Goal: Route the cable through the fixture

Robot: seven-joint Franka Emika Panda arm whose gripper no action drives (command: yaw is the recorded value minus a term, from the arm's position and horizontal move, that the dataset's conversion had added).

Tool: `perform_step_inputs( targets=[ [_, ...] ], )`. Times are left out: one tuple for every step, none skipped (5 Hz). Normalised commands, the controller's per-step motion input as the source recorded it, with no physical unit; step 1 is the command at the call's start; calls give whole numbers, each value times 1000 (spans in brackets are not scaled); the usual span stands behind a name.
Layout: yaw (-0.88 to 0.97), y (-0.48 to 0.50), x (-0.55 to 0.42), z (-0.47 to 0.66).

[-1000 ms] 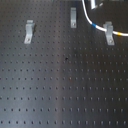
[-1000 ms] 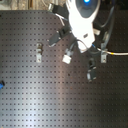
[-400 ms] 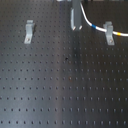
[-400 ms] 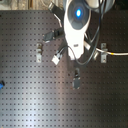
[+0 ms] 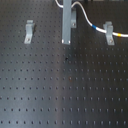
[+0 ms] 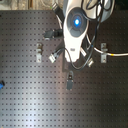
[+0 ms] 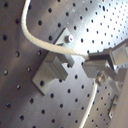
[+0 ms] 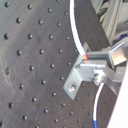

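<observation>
In the first exterior view, the white cable [image 5: 90,22] curves from the gripper finger [image 5: 66,22] to a metal clip [image 5: 108,32] on the perforated board [image 5: 60,85], with a blue band just before it and a yellow band just past it. Another clip [image 5: 29,31] stands empty.

In the second exterior view, the arm [image 6: 75,30] hides the gripper.

In both wrist views, the cable [image 7: 55,49] [image 8: 76,35] crosses a bracket [image 7: 52,67] [image 8: 82,75]. I cannot tell how the jaws stand.
</observation>
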Motion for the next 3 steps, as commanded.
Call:
perform_step_inputs(
  targets=[
    [120, -111, -5, 2],
    [794, -261, -20, 5],
    [834, -224, -38, 4]
  ],
)
